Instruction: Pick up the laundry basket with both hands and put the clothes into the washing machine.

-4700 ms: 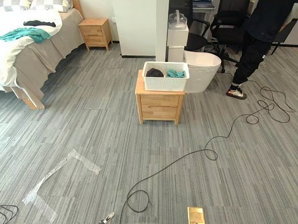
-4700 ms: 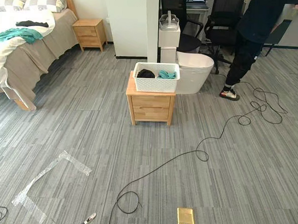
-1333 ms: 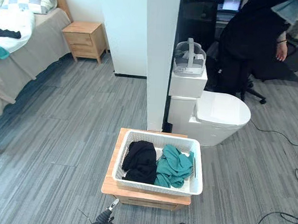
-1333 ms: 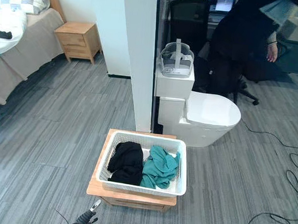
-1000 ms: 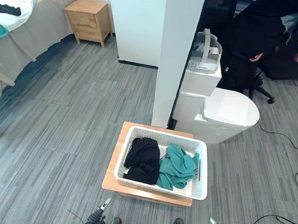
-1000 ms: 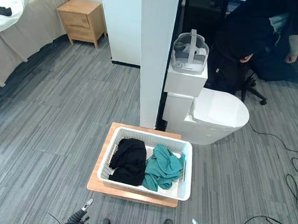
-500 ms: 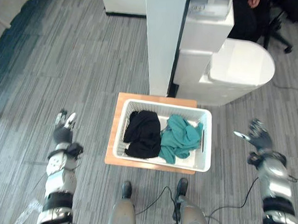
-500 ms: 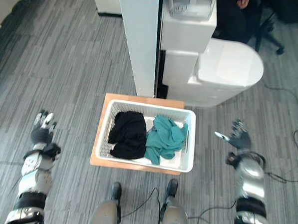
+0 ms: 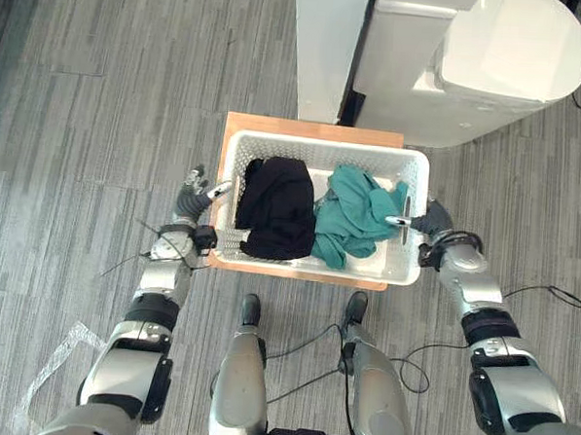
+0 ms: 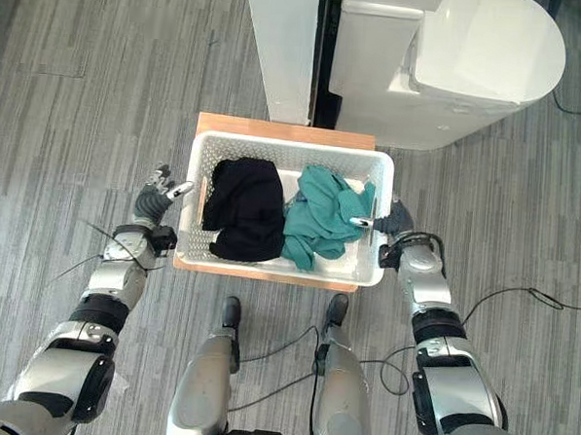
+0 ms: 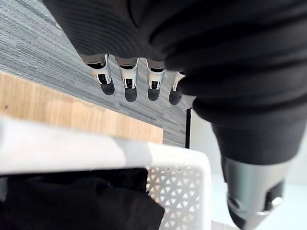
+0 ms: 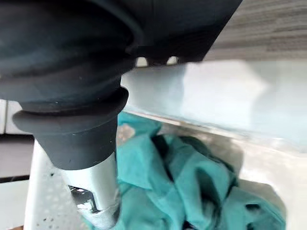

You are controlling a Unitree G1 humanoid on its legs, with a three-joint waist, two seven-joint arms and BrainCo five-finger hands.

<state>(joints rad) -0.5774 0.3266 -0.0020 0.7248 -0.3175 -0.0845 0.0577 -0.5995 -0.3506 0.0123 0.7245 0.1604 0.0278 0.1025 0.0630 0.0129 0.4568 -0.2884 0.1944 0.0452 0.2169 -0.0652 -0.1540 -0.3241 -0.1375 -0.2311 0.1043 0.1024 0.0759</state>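
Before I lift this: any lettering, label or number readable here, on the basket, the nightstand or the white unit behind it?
None readable in any view.
White laundry basket: plain lattice walls, no label seen.
Wooden nightstand: bare wood, no marks.
White unit behind the basket: plain surfaces, no print shows.
Black garment and teal garment: no tags or print visible.

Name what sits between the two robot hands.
In the left eye view, the white laundry basket, holding a black garment and a teal garment, spans the gap between the left robot hand and right robot hand.
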